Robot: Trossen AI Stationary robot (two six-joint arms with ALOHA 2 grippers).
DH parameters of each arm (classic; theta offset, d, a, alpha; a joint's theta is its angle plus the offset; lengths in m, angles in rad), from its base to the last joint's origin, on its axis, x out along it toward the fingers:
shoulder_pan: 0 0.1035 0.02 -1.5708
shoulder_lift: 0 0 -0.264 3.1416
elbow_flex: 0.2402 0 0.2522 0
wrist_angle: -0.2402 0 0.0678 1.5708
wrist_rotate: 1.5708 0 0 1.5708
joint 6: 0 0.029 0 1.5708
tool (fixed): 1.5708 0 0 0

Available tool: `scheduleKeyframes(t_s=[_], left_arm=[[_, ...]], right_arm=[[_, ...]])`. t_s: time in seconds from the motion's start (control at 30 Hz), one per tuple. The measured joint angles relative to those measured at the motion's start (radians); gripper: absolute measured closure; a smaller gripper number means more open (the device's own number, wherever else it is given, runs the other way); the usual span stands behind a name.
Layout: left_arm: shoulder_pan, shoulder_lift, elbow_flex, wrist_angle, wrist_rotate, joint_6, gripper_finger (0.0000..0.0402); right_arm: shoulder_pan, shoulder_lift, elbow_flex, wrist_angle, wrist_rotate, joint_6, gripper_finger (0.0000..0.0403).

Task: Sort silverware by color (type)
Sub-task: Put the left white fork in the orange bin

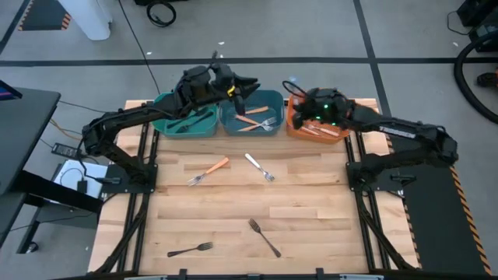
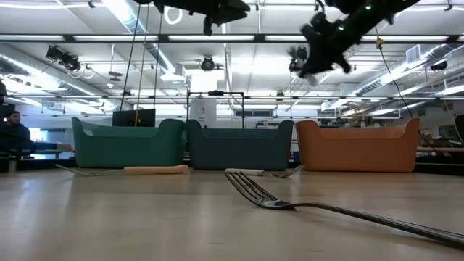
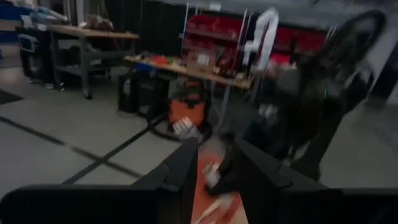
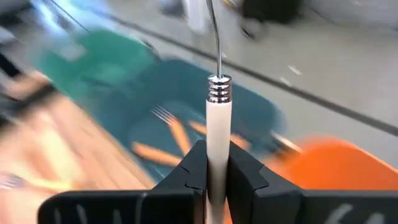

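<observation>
Overhead, three bins stand side by side along the far edge of the table [image 1: 311, 218]: green bin [image 1: 167, 124], blue bin [image 1: 233, 120] and orange bin [image 1: 299, 128]. Left pincer [image 1: 240, 99], fingers apart and holding nothing, hovers over the blue bin. Right pincer [image 4: 211, 174], above the orange bin, is clamped on a white-handled utensil [image 4: 217, 130]. Loose on the table lie an orange-handled fork [image 1: 208, 171], a white-handled fork [image 1: 259, 166], and two dark forks [image 1: 264, 236] [image 1: 191, 250] nearer the front edge.
</observation>
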Motion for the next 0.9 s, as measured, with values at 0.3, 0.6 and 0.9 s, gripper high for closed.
scheduleKeyframes(t_s=[0.3, 0.6, 0.9], left_arm=[[0.022, 0.003, -0.001, -0.208, -0.067, 0.103, 0.0292], [0.04, 0.024, -0.002, -0.22, -0.149, 0.089, 0.0292], [0.029, 0.029, -0.002, -0.257, -0.152, 0.081, 0.0292]], right_arm=[[-0.182, -0.071, 0.0, -0.527, -0.017, -0.131, 0.036], [-0.258, 0.08, 0.0, -0.591, -0.021, -0.424, 0.0358], [-0.3, 0.209, 0.0, -0.627, 0.01, -0.52, 0.0325]])
